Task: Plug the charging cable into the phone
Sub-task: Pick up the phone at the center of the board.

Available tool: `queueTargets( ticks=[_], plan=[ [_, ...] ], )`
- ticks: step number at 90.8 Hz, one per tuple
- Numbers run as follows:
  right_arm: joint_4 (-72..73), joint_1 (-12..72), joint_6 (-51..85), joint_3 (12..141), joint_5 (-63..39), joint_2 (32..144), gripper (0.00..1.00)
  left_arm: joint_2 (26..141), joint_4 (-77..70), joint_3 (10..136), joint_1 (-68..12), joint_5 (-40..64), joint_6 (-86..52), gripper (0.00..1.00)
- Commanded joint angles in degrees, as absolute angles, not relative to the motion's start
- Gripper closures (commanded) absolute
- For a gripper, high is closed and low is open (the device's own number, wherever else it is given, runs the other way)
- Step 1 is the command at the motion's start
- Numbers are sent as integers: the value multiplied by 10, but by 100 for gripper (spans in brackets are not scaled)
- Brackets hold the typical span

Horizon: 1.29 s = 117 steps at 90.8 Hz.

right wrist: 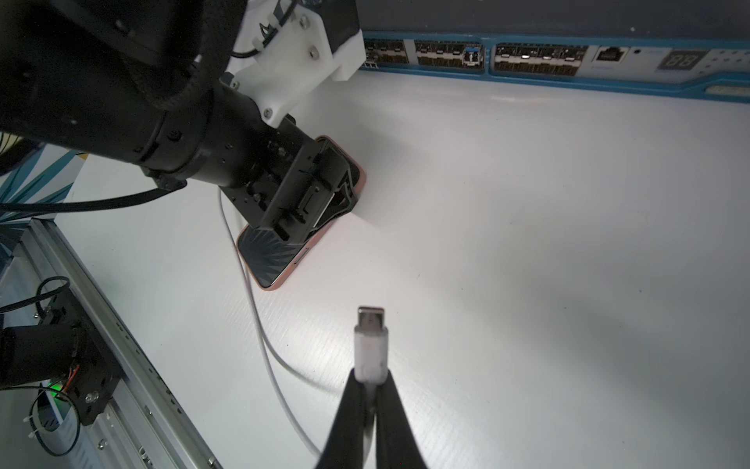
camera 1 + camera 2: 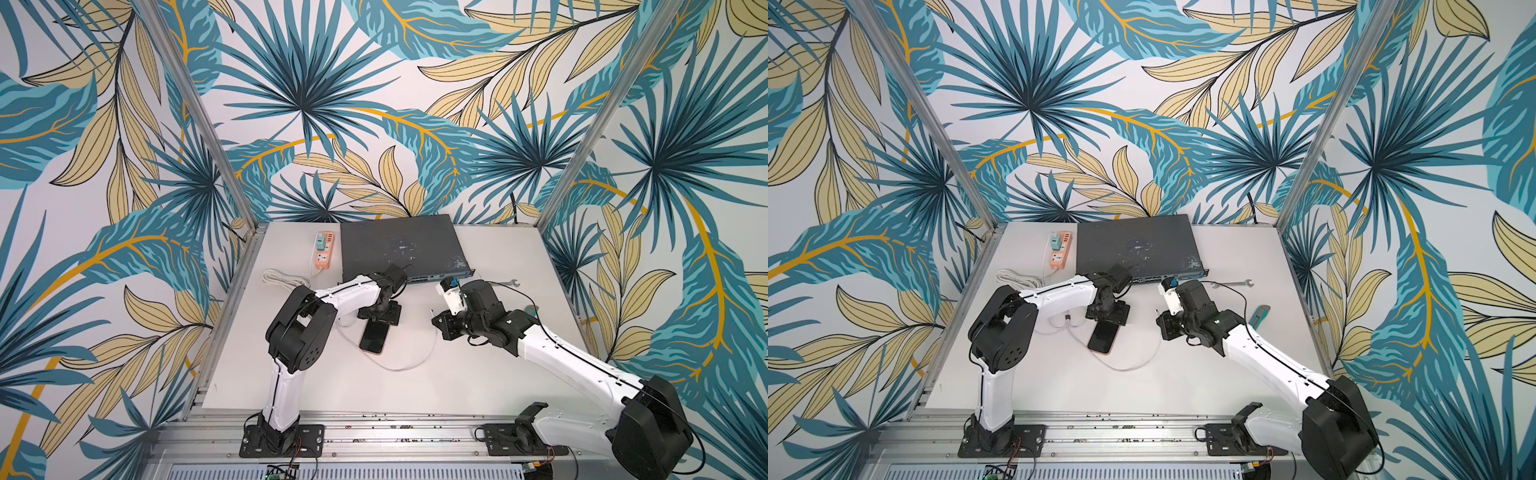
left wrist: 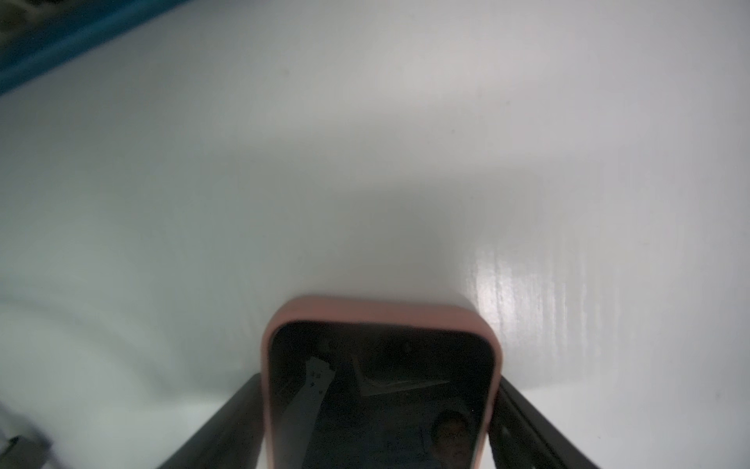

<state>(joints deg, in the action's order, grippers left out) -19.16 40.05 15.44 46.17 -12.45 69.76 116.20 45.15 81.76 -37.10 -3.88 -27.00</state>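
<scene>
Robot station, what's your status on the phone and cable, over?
Left gripper: jaws straddle phone, grip unclear. Right gripper: jaws shut on charging cable behind its plug. Only bare table between plug and phone; not plugged in yet.

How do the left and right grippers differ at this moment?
Jaws: the left gripper stands wide, the right gripper is shut. Object: the left straddles the phone; the right pinches the end of the charging cable. Both have black fingers.
</scene>
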Motion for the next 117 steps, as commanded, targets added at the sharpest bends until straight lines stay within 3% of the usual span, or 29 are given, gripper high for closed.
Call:
queueTargets(
  ticks=[1,26,52,63,80,86,92,101,117],
  plan=[
    [-190,398,149,453,-125,686,100,1181,456,783,-374,-43,-279,15],
    [-187,398,152,451,-128,686,100,1167,448,755,-373,-38,-270,7],
    [-183,398,163,451,-128,683,100,1150,458,747,-374,-38,-250,8],
    [-184,398,167,451,-126,681,100,1159,467,753,-374,-38,-241,13],
    [-186,399,173,448,-115,674,100,1165,466,736,-374,-33,-237,37],
    [-187,398,174,449,-109,673,100,1165,469,733,-373,-29,-237,52],
    [-186,398,174,451,-102,674,100,1163,474,733,-371,-25,-236,72],
    [-181,398,172,457,-89,680,100,1149,480,733,-362,-9,-237,89],
    [-170,398,156,467,-65,686,100,1117,472,732,-323,60,-252,92]
  ],
)
